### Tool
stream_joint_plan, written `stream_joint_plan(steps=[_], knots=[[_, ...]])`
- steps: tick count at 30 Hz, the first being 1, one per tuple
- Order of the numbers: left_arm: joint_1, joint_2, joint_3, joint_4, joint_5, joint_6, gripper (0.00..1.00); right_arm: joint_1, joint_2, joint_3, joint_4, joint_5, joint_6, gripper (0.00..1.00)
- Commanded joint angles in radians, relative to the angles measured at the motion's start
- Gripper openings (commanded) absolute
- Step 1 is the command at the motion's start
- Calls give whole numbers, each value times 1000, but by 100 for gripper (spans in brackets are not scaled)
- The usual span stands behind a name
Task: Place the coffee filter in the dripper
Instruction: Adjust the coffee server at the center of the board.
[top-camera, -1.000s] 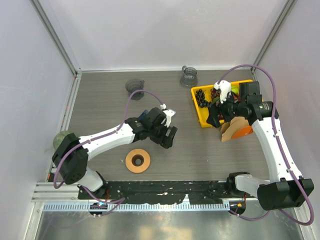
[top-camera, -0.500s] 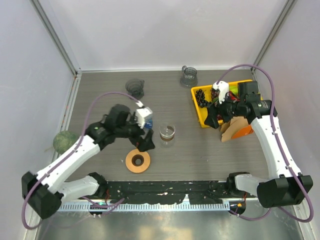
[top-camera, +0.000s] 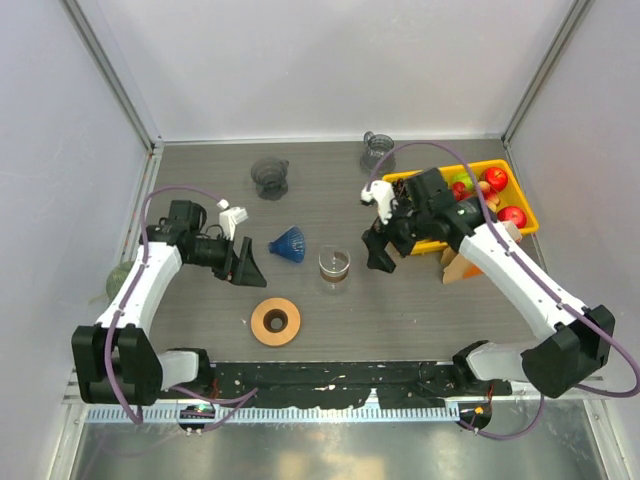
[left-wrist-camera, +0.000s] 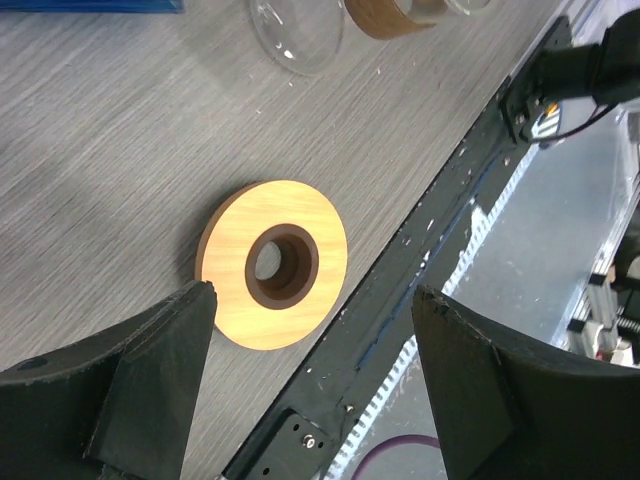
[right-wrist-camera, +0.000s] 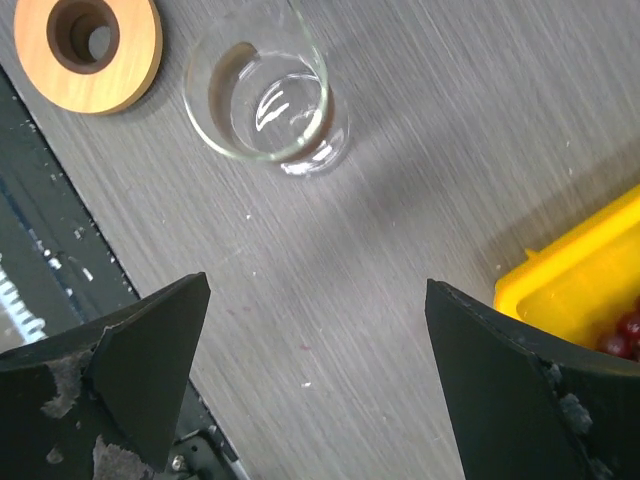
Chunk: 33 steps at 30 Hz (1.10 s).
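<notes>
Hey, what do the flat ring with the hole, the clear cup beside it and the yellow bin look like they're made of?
Ring: looks like wood, with a pale matte face showing fine grain and a darker brown lining in the hole.
Clear cup: probably glass, see-through with sharp bright reflections; clear plastic can't be ruled out.
Yellow bin: likely plastic, with even saturated colour and a smooth rounded rim.

Blue dripper (top-camera: 288, 243) lies on its side on the table (top-camera: 200, 190), between the left end effector (top-camera: 246, 264) and a glass carafe (top-camera: 334, 266). Wooden ring (top-camera: 275, 321) sits nearer the arm bases. Right end effector (top-camera: 377, 250) hovers just right of the carafe. Brown coffee filter (top-camera: 457, 266) stands by a yellow bin (top-camera: 497, 163) of fruit. Two grey cups (top-camera: 270, 177) stand at the far edge.
</notes>
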Motion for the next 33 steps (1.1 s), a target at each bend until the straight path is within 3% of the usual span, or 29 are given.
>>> stream_joint_plan(steps=[1,4,14,25,33], knots=[[55,-49,10,76,102,-101,83,121,1,-6,156,260,80,95],[55,-109,-24,170,64,-202,85,147,47,26,173,288,186,95],[58,-234,-97,259,-28,-351,88,334,153,80,160,350,284,96],[58,-296,-114,293,-70,-431,89,380,276,137,157,445,321,95],[60,-331,-149,281,-117,-451,90,402,340,181,163,420,326,96]])
